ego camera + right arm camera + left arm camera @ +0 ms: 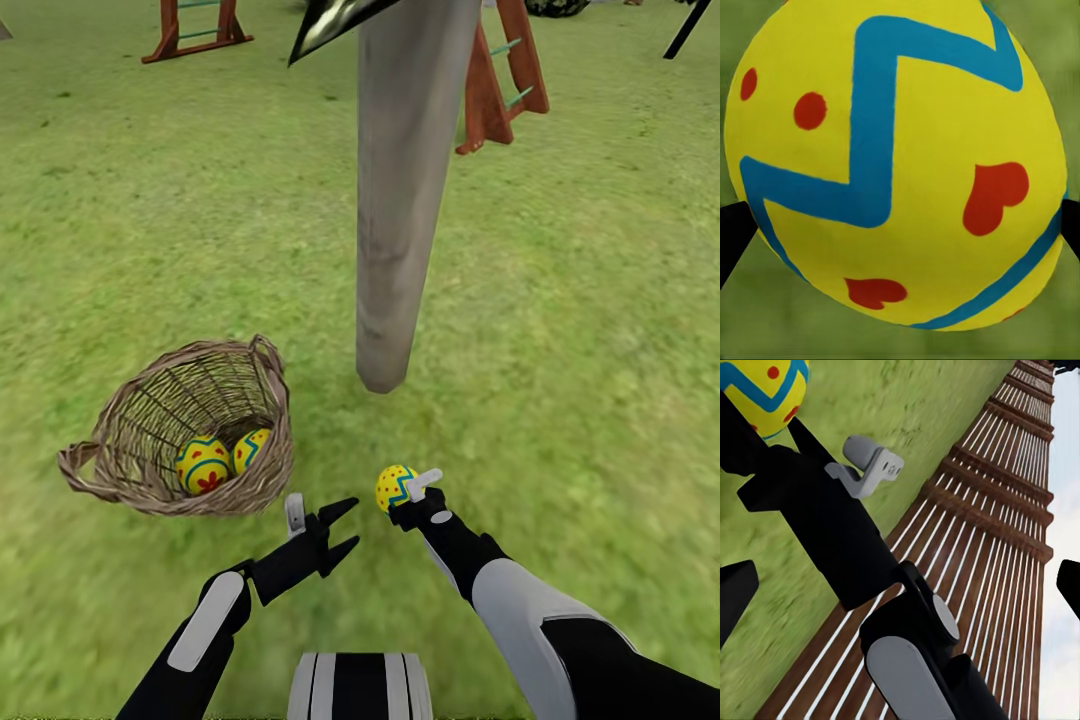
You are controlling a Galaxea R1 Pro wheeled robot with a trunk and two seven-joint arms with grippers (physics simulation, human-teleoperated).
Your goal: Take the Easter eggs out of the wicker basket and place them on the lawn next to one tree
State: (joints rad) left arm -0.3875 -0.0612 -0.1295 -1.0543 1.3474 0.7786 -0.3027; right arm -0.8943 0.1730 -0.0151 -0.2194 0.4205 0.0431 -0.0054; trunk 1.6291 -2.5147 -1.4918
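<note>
The wicker basket (150, 440) lies tipped on the lawn (580, 300) at the left, its mouth facing me. Two Easter eggs (203, 465) (250, 450) rest inside it. My right gripper (404, 496) is shut on the third egg (393, 486), held just above the grass a little in front of the base of the pale tree trunk (405, 200). In the right wrist view this egg (900, 165) sits between the black fingertips (731, 232). It also shows in the left wrist view (765, 390). My left gripper (338, 530) is open, empty, just right of the basket.
Red-brown wooden playset legs (500, 80) stand behind the trunk, and another frame (195, 30) stands at the far left. A slatted wooden fence (997, 510) shows in the left wrist view. Open grass lies to the right of the tree.
</note>
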